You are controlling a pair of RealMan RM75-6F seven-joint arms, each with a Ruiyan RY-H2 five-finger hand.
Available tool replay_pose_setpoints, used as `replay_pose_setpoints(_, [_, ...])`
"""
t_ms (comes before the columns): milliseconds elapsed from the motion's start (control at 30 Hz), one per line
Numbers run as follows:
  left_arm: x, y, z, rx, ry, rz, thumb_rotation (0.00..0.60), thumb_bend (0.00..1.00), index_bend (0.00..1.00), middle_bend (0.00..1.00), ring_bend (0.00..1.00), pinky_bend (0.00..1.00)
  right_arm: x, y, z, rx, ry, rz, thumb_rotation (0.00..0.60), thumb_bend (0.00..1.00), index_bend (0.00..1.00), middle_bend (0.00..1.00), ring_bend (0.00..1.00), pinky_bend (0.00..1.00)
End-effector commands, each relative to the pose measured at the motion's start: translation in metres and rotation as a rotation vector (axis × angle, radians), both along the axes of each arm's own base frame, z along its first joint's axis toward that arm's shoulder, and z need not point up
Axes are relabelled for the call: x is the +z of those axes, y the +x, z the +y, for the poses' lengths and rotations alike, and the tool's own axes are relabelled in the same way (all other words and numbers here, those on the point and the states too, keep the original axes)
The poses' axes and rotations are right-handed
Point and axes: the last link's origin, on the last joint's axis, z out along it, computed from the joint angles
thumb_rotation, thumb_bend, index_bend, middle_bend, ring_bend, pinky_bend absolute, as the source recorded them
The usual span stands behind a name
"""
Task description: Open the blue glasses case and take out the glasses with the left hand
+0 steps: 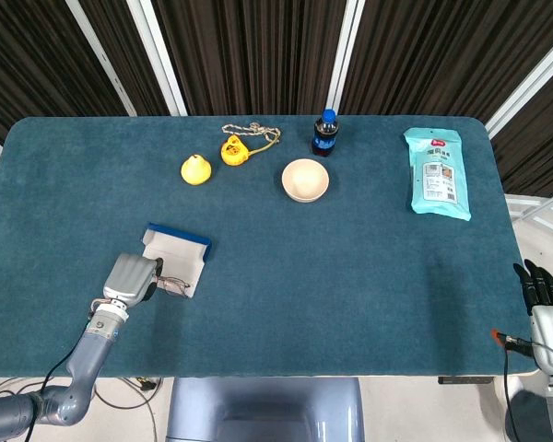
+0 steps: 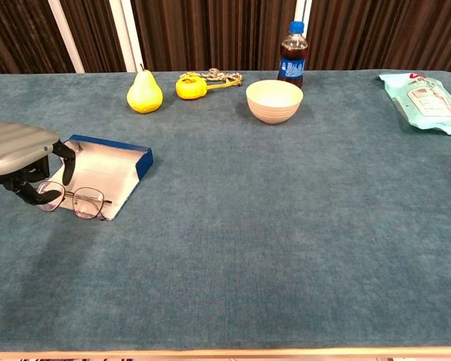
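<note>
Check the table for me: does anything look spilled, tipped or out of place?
Nothing spilled or tipped. The blue glasses case lies open, the glasses sitting on its near edge at the left robot hand. Bottle and bowl stand upright.

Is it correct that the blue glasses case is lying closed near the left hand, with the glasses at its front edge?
Not quite: the blue glasses case lies open, its pale inside showing, as the chest view shows. The rest holds: it is near the left hand, and the glasses lie at its front edge.
</note>
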Motion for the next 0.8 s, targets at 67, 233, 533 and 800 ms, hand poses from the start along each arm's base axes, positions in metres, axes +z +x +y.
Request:
replay_pose_setpoints(67, [-0.005, -0.001, 0.001, 0.009, -0.003, 0.003, 0.6, 0.36, 0.52, 1.0, 0.94, 1.0, 0.0, 0.0, 0.0, -0.001, 0.001, -0.002, 0.6, 0.16, 0.0, 0.0, 0.0, 0.21])
replay_pose_setpoints(233, [-0.009, -0.001, 0.003, 0.015, -0.002, 0.003, 0.6, 0.36, 0.52, 1.0, 0.94, 1.0, 0.0, 0.0, 0.0, -0.001, 0.001, -0.002, 0.6, 0.16, 0.0, 0.0, 0.0, 0.21])
replay_pose_setpoints(533, [-0.017, 0.002, 0.003, 0.019, -0.014, -0.003, 0.6, 0.38, 0.53, 1.0, 0.94, 1.0, 0.0, 0.001, 0.0, -0.001, 0.001, -0.003, 0.6, 0.16, 0.0, 0.0, 0.0, 0.21])
replay_pose_setpoints(800, [-0.02, 0.002, 0.002, 0.023, -0.019, -0.002, 0.6, 0.48, 0.58, 1.0, 0.95, 1.0, 0.0, 0.001, 0.001, 0.001, 0.0, -0.003, 0.6, 0.16, 0.0, 0.0, 0.0, 0.21])
